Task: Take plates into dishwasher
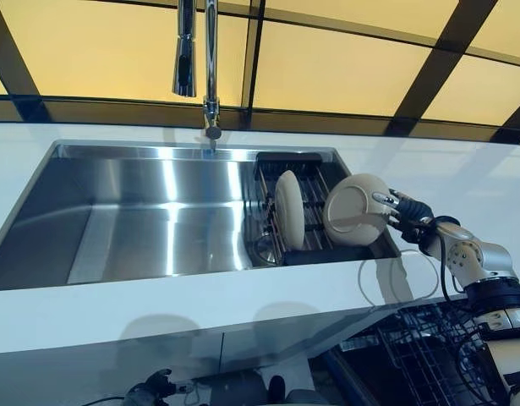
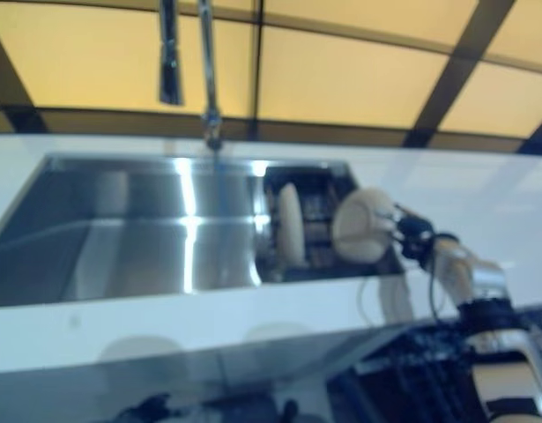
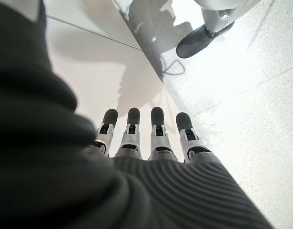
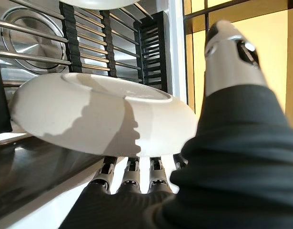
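Observation:
A cream plate point(image 1: 357, 209) is tilted over the right end of the dark drying rack point(image 1: 303, 245) in the sink. My right hand point(image 1: 407, 216) is open at its right rim. In the right wrist view the fingers point(image 4: 132, 174) lie under the plate point(image 4: 98, 119) and the thumb point(image 4: 229, 52) stands straight out beside its edge. A second cream plate point(image 1: 289, 210) stands upright in the rack, just left of the tilted one. My left hand point(image 1: 150, 391) hangs low below the counter front, with its fingers point(image 3: 141, 133) straight and nothing in them.
The steel sink basin point(image 1: 141, 220) spreads to the left under a tall faucet point(image 1: 210, 68). A white counter point(image 1: 158, 313) runs along the front. The open dishwasher's dark wire rack point(image 1: 420, 355) shows at the lower right, below the counter.

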